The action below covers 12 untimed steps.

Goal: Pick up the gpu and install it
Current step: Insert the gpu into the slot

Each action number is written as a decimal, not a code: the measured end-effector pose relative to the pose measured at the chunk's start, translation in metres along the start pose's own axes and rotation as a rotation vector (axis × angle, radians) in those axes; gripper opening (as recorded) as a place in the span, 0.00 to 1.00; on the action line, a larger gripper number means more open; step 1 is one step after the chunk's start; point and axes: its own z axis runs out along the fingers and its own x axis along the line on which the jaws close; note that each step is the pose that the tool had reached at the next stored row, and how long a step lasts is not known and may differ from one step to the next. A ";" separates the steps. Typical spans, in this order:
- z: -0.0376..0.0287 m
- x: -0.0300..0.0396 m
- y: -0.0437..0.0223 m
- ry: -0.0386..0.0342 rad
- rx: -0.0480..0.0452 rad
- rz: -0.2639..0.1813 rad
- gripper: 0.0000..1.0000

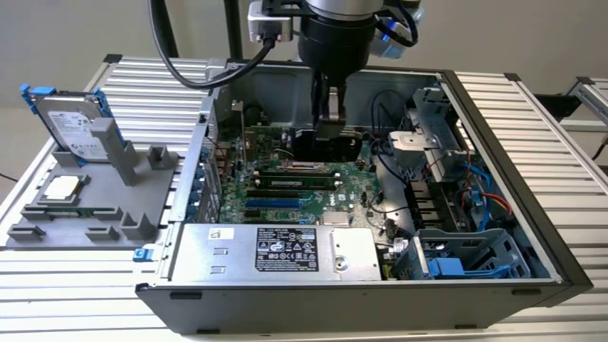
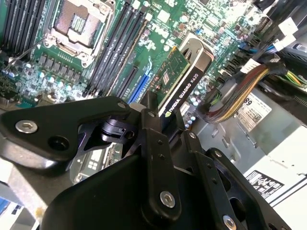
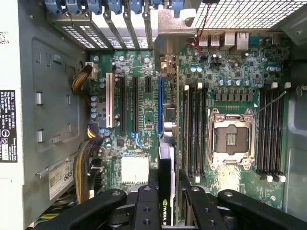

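In the exterior view, the arm reaches down from above into an open computer case that lies on its side on a slatted worktop. The end effector hangs low inside the case, over the middle of the motherboard, with a dark card below its tip. A power supply fills the near edge of the case, and a blue drive cage sits toward the exterior view's right. On the exterior view's left, outside the case, a grey fixture stands on the worktop, with a hard drive in a blue frame leaning upright in it.

In the second wrist view, the end effector pinches the gpu by its near edge, its black fingers pressed against the card's two faces. The card stands on edge, tilted away from the camera, above the board's slots; its green circuit face and black face both show. A bundle of cables lies beside it.

In the first wrist view, the end effector grips the gpu, seen edge-on as a thin strip between the fingers. The card lines up with the long blue slot, beside the memory slots and the empty processor socket. Whether it touches the slot cannot be told.
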 end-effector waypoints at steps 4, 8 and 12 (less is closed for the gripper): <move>0.0011 0.0000 0.0000 0.0000 0.0000 0.000 0.00; 0.0023 -0.0001 0.0000 -0.0001 0.0000 0.000 0.00; 0.0035 -0.0001 0.0000 0.0000 0.0000 0.000 0.00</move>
